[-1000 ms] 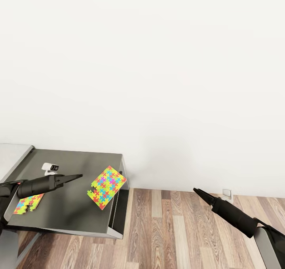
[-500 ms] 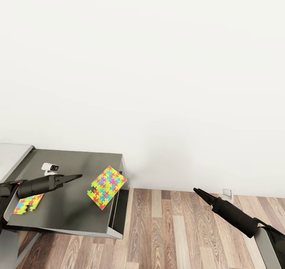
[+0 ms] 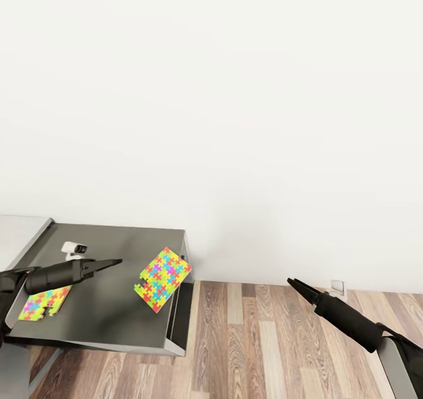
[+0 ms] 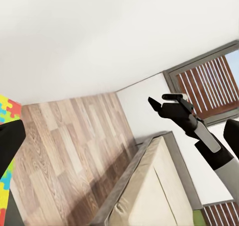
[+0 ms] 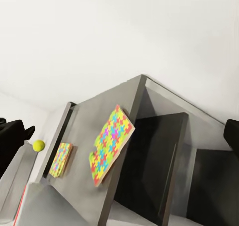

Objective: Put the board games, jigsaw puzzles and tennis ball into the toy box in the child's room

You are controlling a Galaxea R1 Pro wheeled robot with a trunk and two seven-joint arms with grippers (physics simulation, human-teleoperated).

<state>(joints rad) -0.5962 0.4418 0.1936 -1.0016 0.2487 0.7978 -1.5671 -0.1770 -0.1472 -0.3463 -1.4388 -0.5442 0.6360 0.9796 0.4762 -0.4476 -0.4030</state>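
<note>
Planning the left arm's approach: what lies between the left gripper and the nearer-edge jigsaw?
Head view: only bare dark grey table between the left gripper and the jigsaw.
</note>
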